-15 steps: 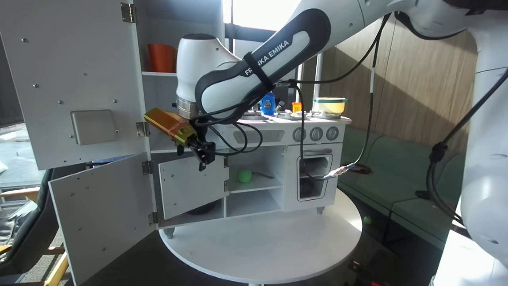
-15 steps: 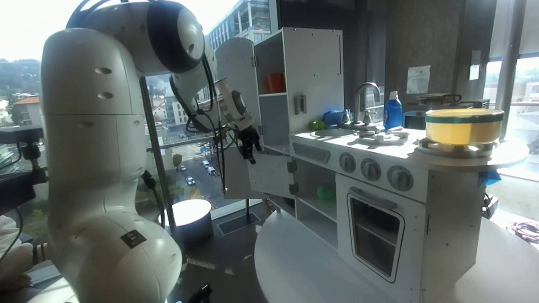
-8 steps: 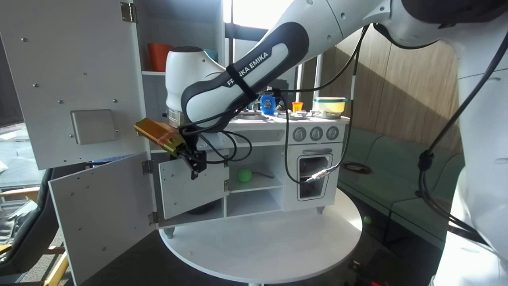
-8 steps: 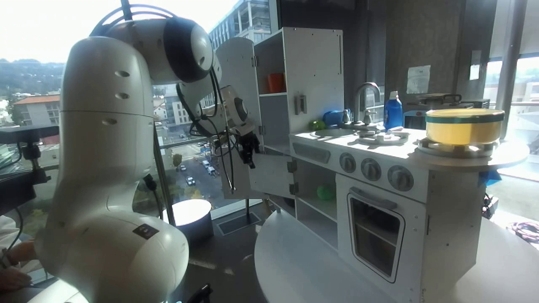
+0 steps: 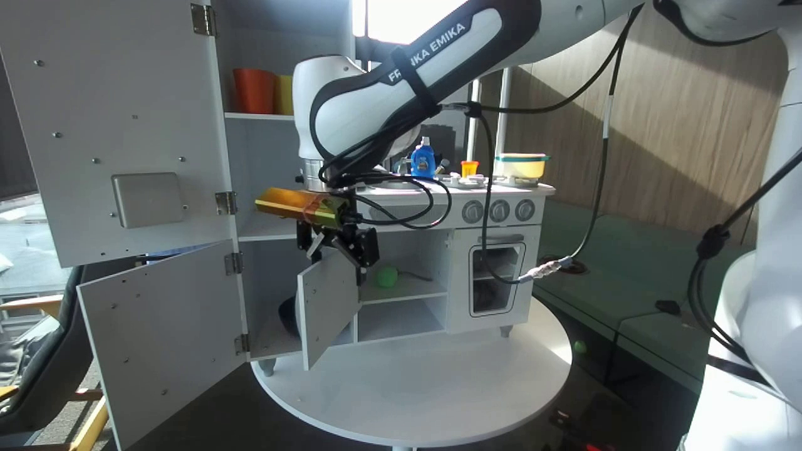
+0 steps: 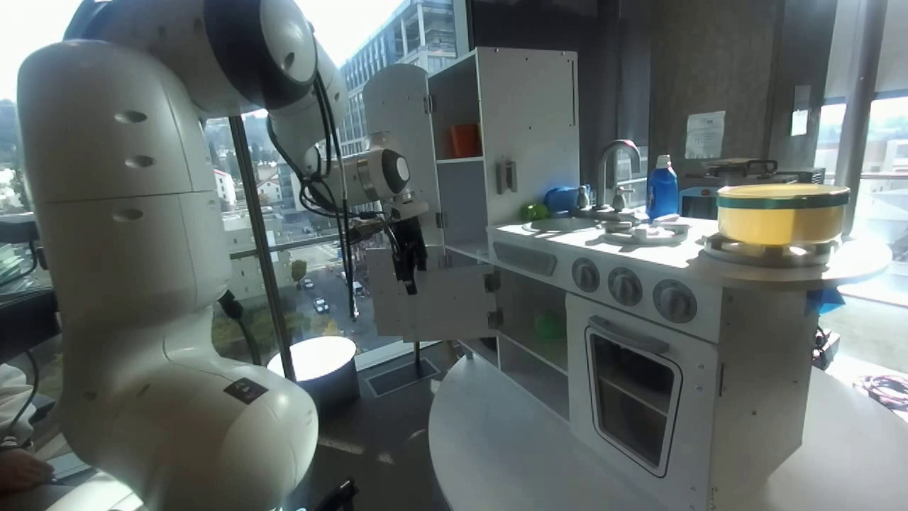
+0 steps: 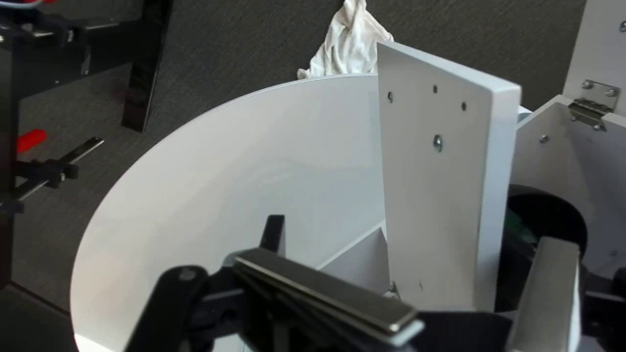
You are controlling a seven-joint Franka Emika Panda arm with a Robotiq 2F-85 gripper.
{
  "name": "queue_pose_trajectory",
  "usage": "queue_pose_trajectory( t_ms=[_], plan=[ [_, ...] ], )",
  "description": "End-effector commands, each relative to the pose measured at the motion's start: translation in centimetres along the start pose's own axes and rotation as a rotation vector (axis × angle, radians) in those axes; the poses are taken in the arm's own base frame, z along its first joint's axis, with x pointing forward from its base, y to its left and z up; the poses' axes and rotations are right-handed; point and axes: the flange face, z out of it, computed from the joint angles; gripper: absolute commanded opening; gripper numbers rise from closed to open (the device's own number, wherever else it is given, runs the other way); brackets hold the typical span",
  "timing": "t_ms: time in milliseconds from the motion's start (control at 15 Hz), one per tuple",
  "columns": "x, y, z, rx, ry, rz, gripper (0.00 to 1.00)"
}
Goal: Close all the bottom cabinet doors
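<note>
Likely step: closing small lower cabinet door, open beside shelf compartment. Gripper spread wide, fingers straddling door's top. Next: push free edge toward oven; larger lower door, agape, waits.

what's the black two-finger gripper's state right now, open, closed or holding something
Black two-finger gripper: open, jaws apart; the small white rectangular cabinet door shows between them in the wrist view, contact can't be told.
</note>
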Motion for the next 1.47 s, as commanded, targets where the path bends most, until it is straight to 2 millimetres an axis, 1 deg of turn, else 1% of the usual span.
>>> queue_pose_trajectory(
  t_ms=[0, 133, 200, 267, 333, 467, 533, 600, 733, 800, 867, 933, 1067, 1200, 1400],
  plan=[
    [4.7, 6.9, -1.0, -0.102, 0.009, 0.023, 1.0],
    [8.6, 9.9, -1.2, -0.147, 0.065, 0.093, 1.0],
    [10.7, 11.3, -1.8, -0.132, 0.124, 0.127, 1.0],
    [12.5, 12.8, -2.6, -0.111, 0.135, 0.132, 1.0],
    [12.1, 13.2, -3.2, -0.07, 0.095, 0.04, 1.0],
    [10.7, 13.3, -3.9, -0.039, 0.053, -0.073, 1.0],
    [10.2, 13.4, -4.1, -0.047, 0.059, -0.113, 1.0],
    [10.1, 13.6, -4.4, -0.067, 0.078, -0.125, 1.0],
    [10.6, 14.7, -5.2, -0.146, 0.172, -0.161, 1.0],
    [10.4, 15.4, -5.7, -0.182, 0.189, -0.162, 1.0],
    [9.6, 15.9, -6.0, -0.191, 0.138, -0.204, 1.0],
    [8.1, 16.5, -6.0, -0.185, 0.065, -0.288, 1.0],
    [5.4, 17.2, -5.7, -0.187, -0.025, -0.359, 1.0],
    [2.2, 17.4, -5.4, -0.178, -0.111, -0.443, 1.0],
    [-1.9, 15.4, -3.8, -0.144, -0.23, -0.56, 1.0]
  ],
)
